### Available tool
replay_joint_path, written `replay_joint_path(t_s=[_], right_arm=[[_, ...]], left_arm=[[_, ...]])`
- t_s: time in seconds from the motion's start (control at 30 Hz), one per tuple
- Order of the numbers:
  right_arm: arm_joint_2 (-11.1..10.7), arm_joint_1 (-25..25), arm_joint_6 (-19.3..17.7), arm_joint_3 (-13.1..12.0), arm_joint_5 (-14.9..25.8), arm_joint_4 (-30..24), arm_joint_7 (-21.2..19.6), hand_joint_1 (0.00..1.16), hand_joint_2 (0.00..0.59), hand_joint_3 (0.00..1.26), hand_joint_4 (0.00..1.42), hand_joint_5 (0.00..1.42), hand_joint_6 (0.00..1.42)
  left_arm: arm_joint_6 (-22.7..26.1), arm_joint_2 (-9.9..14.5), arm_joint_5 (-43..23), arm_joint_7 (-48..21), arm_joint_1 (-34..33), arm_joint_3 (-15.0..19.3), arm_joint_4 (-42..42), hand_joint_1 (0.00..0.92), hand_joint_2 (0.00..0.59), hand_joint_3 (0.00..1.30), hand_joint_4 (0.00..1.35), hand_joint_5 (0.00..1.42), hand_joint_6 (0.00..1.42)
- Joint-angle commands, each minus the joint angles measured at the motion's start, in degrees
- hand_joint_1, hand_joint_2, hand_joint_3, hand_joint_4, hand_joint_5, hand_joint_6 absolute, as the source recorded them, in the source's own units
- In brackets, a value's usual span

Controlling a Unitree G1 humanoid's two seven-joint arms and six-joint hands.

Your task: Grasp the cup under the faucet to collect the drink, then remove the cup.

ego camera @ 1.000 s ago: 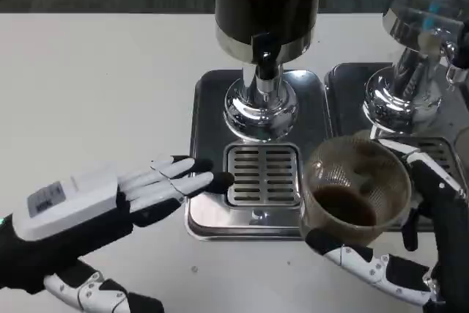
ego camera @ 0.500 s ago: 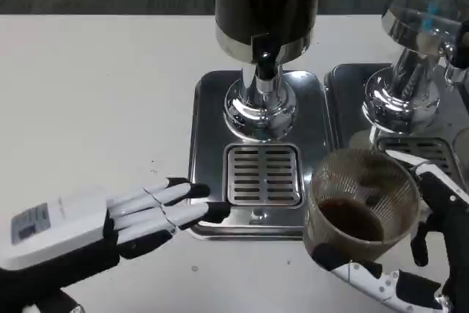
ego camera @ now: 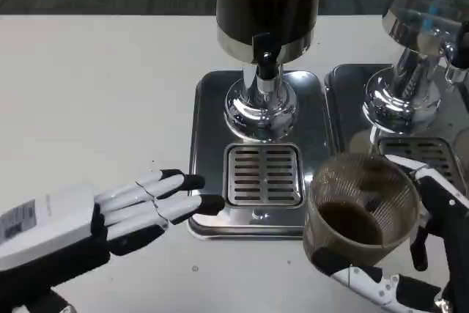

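Right hand (ego camera: 410, 254) grasping ribbed cup (ego camera: 359, 210) of dark drink (ego camera: 350, 223), left hand (ego camera: 95, 214) released, fingers spread

1. On the white back of my left hand (ego camera: 69, 214) sits a small pale label (ego camera: 18, 219) with dark marks on it, too blurred for me to read a single word or number
2. The dispenser (ego camera: 267, 5), its drip tray (ego camera: 260, 153) and the cup (ego camera: 357, 207) my right hand (ego camera: 410, 254) holds carry no writing or brand I can make out
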Motion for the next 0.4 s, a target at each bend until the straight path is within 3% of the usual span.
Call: replay_joint_path(t_s=[0.03,0.4], right_arm=[[0.64,-0.10,-2.43,-0.36,0.81,-2.10,-0.20,0.93,0.125,0.73,0.82,1.02,1.38],[0.65,-0.39,-2.64,-0.59,1.05,-1.88,-0.19,0.93,0.125,0.75,0.82,1.03,1.40]], left_arm=[[-0.15,0.96,0.38,0.94,0.15,-0.59,-0.59,0.000,0.117,0.03,0.00,0.00,0.00],[-0.25,0.95,0.30,1.06,0.46,-0.74,-0.68,0.000,0.117,0.04,0.00,0.00,0.00]])
